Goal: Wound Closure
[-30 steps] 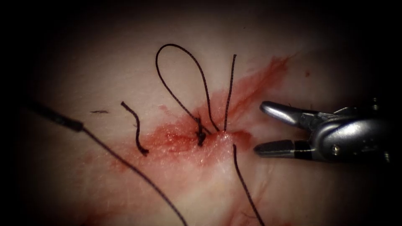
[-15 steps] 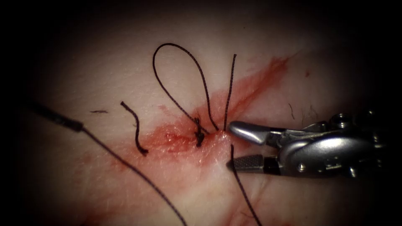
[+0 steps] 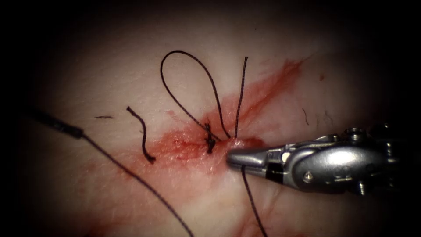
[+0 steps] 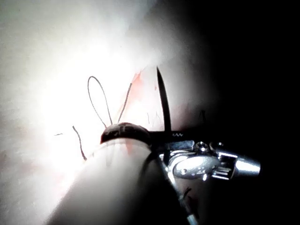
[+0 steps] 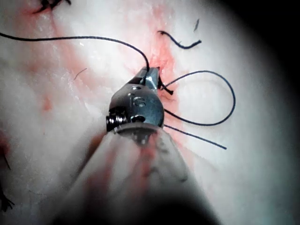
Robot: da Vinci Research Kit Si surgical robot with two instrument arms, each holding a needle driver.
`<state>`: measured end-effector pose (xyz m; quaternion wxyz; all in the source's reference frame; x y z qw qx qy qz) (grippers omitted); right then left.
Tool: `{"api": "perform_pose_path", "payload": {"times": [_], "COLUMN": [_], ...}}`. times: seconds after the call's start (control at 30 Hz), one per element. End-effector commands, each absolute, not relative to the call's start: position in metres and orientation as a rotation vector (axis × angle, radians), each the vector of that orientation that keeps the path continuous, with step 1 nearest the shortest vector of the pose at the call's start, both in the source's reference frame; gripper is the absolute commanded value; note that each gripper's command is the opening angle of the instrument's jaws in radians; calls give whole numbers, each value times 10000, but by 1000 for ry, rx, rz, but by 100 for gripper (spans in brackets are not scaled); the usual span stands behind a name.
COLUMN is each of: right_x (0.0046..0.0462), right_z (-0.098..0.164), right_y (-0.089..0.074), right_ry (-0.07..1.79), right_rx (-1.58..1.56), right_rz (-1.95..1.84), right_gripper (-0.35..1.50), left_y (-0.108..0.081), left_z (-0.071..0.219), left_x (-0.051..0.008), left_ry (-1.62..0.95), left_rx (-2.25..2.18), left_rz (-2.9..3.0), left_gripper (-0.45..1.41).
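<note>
Although the cut in the pale, red-stained pork tissue (image 3: 131, 87) already carries one dark knotted stitch (image 3: 209, 141) at its middle, we judge the closure only partly done. From that knot a thin black thread loop (image 3: 184, 83) rises toward 12 o'clock, and a straight thread tail (image 3: 241, 92) stands just beside it at 1 o'clock. The right arm's silver end effector (image 3: 239, 159) now has its jaws closed on the black thread (image 3: 252, 197) just at 4 o'clock of the knot, on the cut's right side; an instant ago they were apart and farther right. A loose cut thread end (image 3: 142, 134) lies at 9 o'clock. We see the needle's dark rear end (image 3: 57, 123) at the far 9 o'clock edge with a long thread strand (image 3: 140, 177) running off toward 6 o'clock.
</note>
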<state>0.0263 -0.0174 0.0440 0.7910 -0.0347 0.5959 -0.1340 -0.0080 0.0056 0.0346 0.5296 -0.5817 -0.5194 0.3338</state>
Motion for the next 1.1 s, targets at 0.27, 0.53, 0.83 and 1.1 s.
{"api": "perform_pose_path", "payload": {"times": [0.27,0.53,0.83,1.1], "right_x": [226,191,171,144], "right_z": [367,306,263,237], "right_y": [-124,-88,-66,-46], "right_ry": [1372,1425,1444,1436], "right_rx": [-83,-192,-342,-437], "right_rz": [-197,-209,-251,-236], "right_gripper": [-35,-35,-35,-35], "left_y": [59,60,59,59], "left_z": [348,346,346,345], "left_x": [-83,-82,-83,-84], "left_ry": [-1245,-1243,-1243,-1239], "left_rx": [-1387,-1385,-1385,-1389], "left_rz": [795,793,793,796], "left_gripper": [-45,-45,-45,-45]}}
